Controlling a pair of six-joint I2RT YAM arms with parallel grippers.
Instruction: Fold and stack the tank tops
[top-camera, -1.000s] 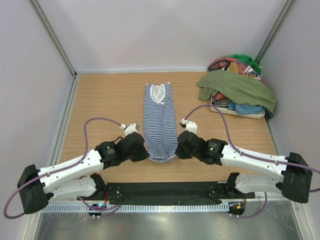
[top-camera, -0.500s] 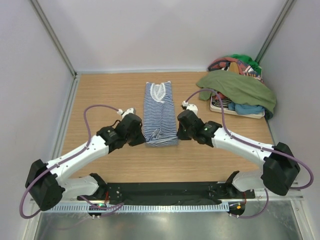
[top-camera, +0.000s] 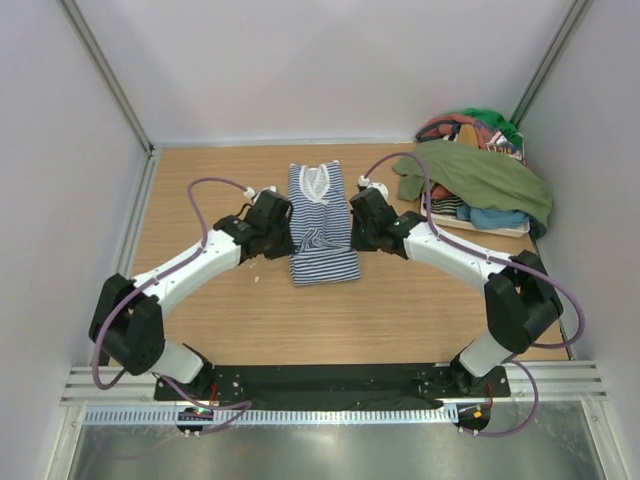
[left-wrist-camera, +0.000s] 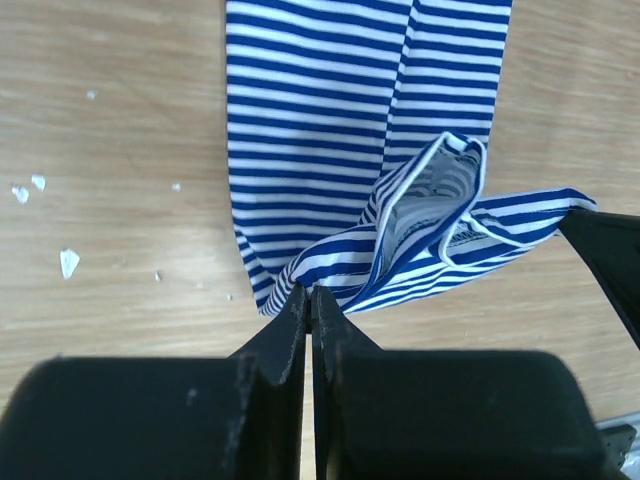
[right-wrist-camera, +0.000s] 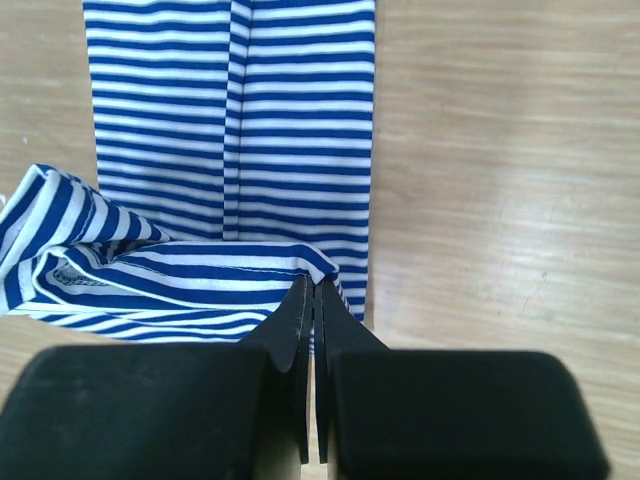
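The navy-and-white striped tank top (top-camera: 322, 225) lies mid-table, folded into a long narrow strip, its near end lifted and doubled back over itself. My left gripper (top-camera: 284, 236) is shut on that end's left corner (left-wrist-camera: 300, 280). My right gripper (top-camera: 352, 232) is shut on its right corner (right-wrist-camera: 318, 268). Both hold the fold above the lower layer of the top. The olive green tank top (top-camera: 480, 178) lies draped over a clothes pile at the back right.
A pile of mixed clothes (top-camera: 478, 130) in a tray fills the back right corner. Grey walls with metal posts (top-camera: 105, 75) enclose the wooden table (top-camera: 220, 310). Small white flecks (left-wrist-camera: 40, 220) lie on the wood left of the top.
Both grippers have carried the striped top's near end away from me, toward the neckline, folding it over. The arms have stretched forward.
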